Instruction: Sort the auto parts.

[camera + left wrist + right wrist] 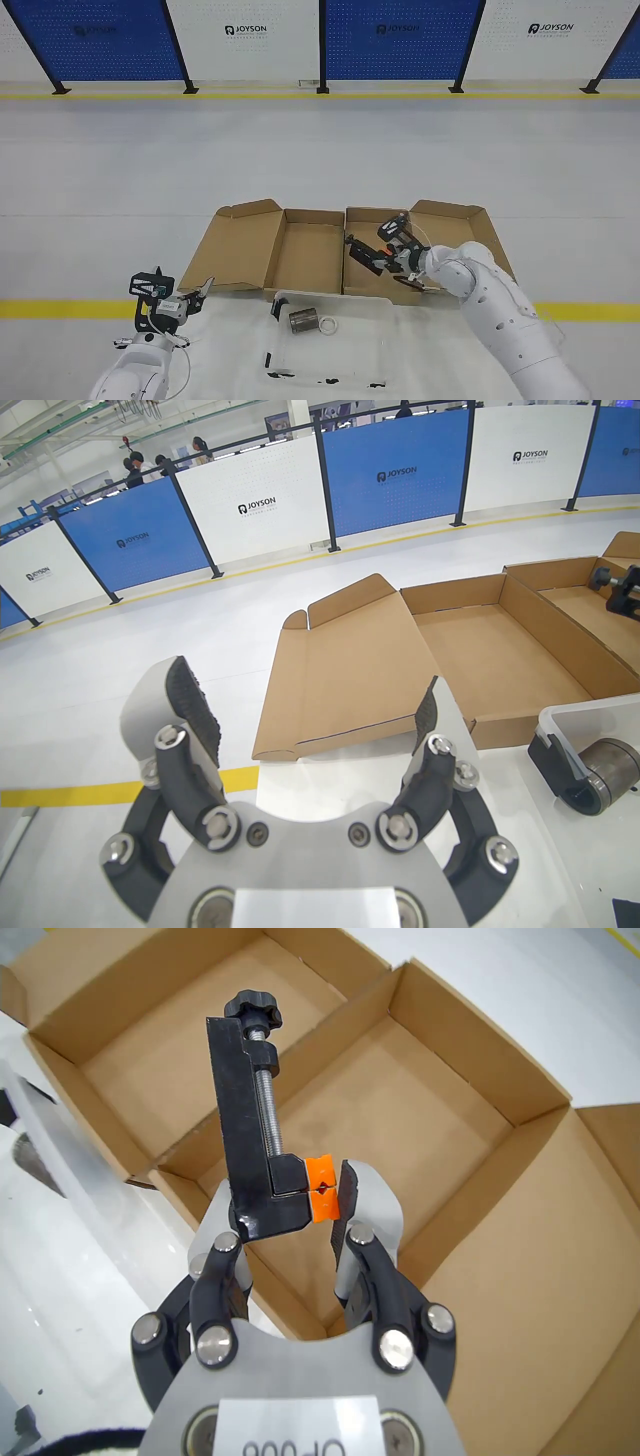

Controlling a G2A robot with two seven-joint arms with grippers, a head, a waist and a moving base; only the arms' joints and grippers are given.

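Your right pincer [292, 1208] is closed on the black screw clamp [245, 1128]. It grips the clamp across its orange-padded end, so the long screw and knob stick out ahead of it. You hold it in the air above the right cardboard box [400, 1093], near the wall it shares with the left cardboard box [310, 255]. That looks like a carry meant to end with a drop into the right box. Your left pincer [307, 695] hangs spread wide and empty at the left edge of the desk [340, 790], well apart from the clear tray [355, 350]. A metal cylinder [303, 320] lies in that tray and is likely the next part to sort.
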